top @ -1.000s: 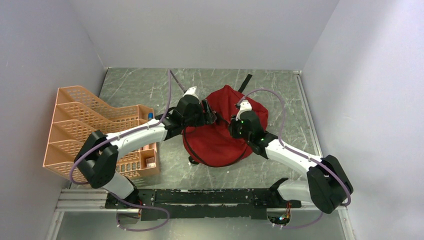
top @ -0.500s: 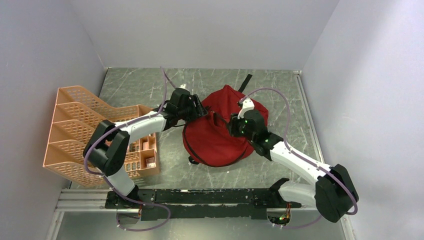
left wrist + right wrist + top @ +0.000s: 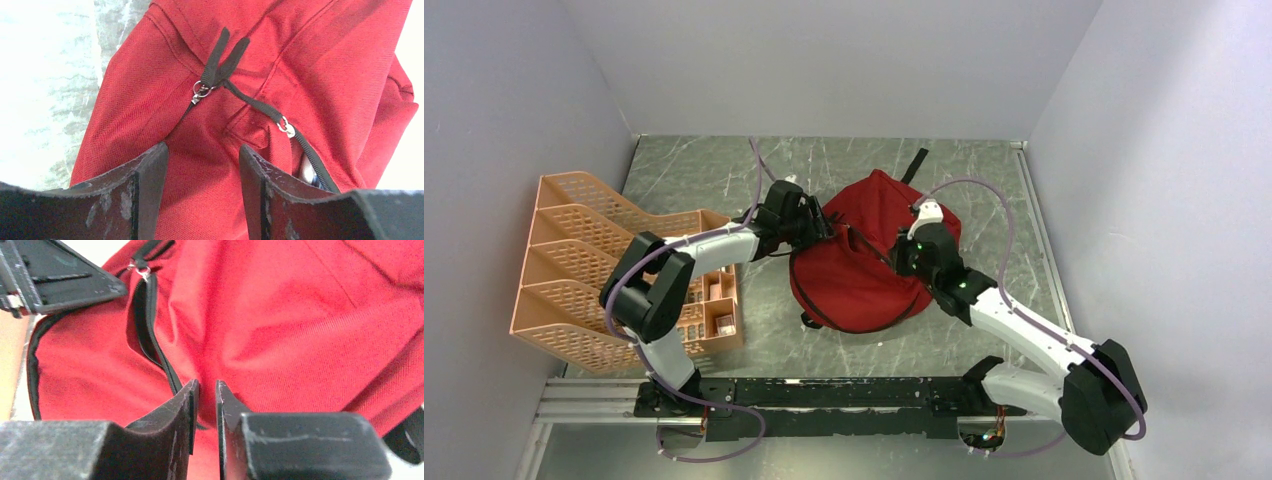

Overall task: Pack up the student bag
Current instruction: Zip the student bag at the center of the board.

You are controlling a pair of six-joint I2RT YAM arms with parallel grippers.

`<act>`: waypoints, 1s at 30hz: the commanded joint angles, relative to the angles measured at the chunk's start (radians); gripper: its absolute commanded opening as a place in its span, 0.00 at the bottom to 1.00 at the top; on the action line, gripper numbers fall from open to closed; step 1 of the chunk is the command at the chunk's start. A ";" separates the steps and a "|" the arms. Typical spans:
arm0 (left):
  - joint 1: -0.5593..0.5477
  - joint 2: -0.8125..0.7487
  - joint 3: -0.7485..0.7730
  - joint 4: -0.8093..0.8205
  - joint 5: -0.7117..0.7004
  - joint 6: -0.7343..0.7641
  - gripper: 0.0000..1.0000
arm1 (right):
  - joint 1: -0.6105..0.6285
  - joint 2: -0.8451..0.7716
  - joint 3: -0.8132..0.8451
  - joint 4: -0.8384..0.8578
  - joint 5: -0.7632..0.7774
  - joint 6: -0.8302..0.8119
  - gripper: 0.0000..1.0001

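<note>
The student bag point(image 3: 864, 270) is lying slumped on the marbled table point(image 3: 704, 170), about midway between the left and right edges and nearer the far edge than the near one. One black strap point(image 3: 914, 163) is trailing toward the far edge. Bare table is showing all around the bag: a broad strip along the right edge, a band along the far edge, and a narrower lane on the left between the bag and the orange mesh organiser point(image 3: 584, 260). The organiser is standing against the left edge and reaching down toward the near left corner.

The left gripper point(image 3: 202, 150) is hovering at the bag's left shoulder with its fingers apart. Only red fabric is showing in the gap, and nothing is being held. Just beyond its tips, two metal zipper pulls point(image 3: 201, 91) are lying on the fabric, one with a pair of black tabs. A black zipper track point(image 3: 145, 325) is gaping open a little beside them.

The right gripper point(image 3: 205, 385) is pressing in over the bag's right side, its fingers drawn nearly together with only a thin slit between them. The zipper track is running down behind one fingertip, and it cannot be told whether fabric is being pinched.
</note>
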 commanded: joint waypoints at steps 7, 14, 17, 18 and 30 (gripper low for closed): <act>0.014 0.036 -0.024 -0.007 -0.010 0.030 0.58 | 0.002 -0.012 -0.138 -0.009 0.121 0.104 0.15; 0.020 0.048 -0.034 -0.034 -0.032 0.033 0.57 | 0.002 -0.017 -0.114 -0.049 0.137 0.101 0.14; 0.027 0.037 -0.034 -0.025 -0.009 0.034 0.56 | 0.002 -0.046 -0.091 -0.056 0.149 0.096 0.14; 0.029 0.029 -0.032 -0.023 -0.001 0.037 0.56 | 0.002 -0.056 -0.079 -0.060 0.158 0.095 0.14; 0.077 -0.097 0.029 -0.055 0.052 0.003 0.59 | 0.003 -0.053 0.115 -0.174 0.157 0.066 0.28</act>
